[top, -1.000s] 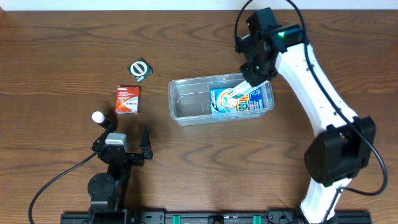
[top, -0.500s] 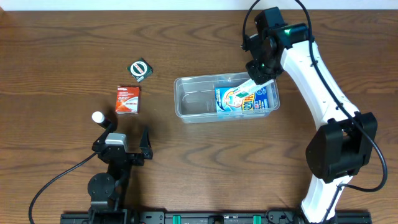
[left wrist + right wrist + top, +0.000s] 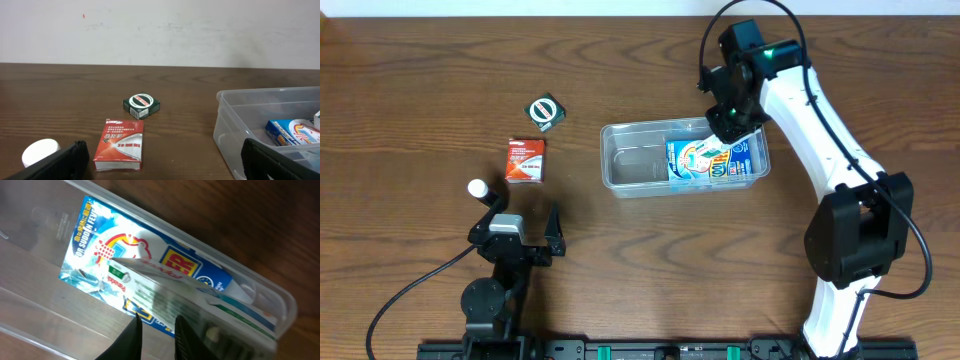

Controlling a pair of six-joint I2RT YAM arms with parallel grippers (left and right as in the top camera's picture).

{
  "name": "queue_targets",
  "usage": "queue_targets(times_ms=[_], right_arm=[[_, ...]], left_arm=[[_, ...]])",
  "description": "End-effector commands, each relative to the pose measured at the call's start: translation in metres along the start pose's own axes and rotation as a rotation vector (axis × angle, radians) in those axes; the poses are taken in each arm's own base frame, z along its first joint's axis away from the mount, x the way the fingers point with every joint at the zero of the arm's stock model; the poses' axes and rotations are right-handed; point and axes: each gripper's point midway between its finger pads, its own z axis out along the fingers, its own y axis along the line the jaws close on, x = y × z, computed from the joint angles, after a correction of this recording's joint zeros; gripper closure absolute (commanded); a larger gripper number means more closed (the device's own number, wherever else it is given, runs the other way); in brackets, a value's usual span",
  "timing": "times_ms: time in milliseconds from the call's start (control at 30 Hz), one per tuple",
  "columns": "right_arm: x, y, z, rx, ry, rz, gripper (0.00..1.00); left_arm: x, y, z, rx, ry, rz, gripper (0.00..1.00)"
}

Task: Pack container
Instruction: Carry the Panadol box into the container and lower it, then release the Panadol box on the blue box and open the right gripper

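The right gripper (image 3: 728, 128) hangs over the right end of the container (image 3: 620, 165), which stands on the table. A white-and-green box (image 3: 165, 287) is tilted at its fingers above a blue packet (image 3: 692, 160) inside, probably for lowering in; whether the fingers clamp the box cannot be told. The left gripper (image 3: 528, 228) rests spread and empty, well left of the container.

Loose items on the brown wooden table (image 3: 420, 80)

A red packet (image 3: 525, 160) (image 3: 120, 144) lies flat on the wood. Just beyond it, slightly to its right, sits a small green box (image 3: 545, 111) (image 3: 141, 105) with a round white-ringed label. A white round object (image 3: 477, 187) (image 3: 41, 152) rests near the red packet's near-left corner, apart from it. A pale wall (image 3: 160, 30) rises behind.
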Motion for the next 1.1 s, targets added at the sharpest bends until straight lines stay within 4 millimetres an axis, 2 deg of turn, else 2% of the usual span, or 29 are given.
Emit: queue_targets(times_ms=[0, 133, 267, 467, 533, 800, 1067], right_arm=[[0.003, 0.007, 0.009, -0.011, 0.024, -0.004, 0.8], [-0.001, 0.005, 0.005, -0.005, 0.007, -0.001, 0.88], [-0.006, -0.003, -0.005, 0.002, -0.027, 0.023, 0.87], [-0.011, -0.017, -0.02, 0.015, -0.068, 0.051, 0.55], [-0.011, -0.022, -0.023, 0.018, -0.074, 0.06, 0.5], [-0.012, -0.031, -0.029, 0.022, -0.091, 0.081, 0.5], [-0.024, -0.039, -0.031, 0.039, -0.142, 0.078, 0.51]], left_arm=[[0.016, 0.001, 0.001, -0.002, 0.047, 0.001, 0.02], [0.016, 0.001, 0.001, -0.002, 0.047, 0.001, 0.02], [0.016, 0.001, 0.001, -0.002, 0.047, 0.001, 0.02], [0.016, 0.001, 0.001, -0.002, 0.047, 0.001, 0.02], [0.016, 0.001, 0.001, -0.002, 0.047, 0.001, 0.02], [0.016, 0.001, 0.001, -0.002, 0.047, 0.001, 0.02], [0.016, 0.001, 0.001, -0.002, 0.047, 0.001, 0.02]])
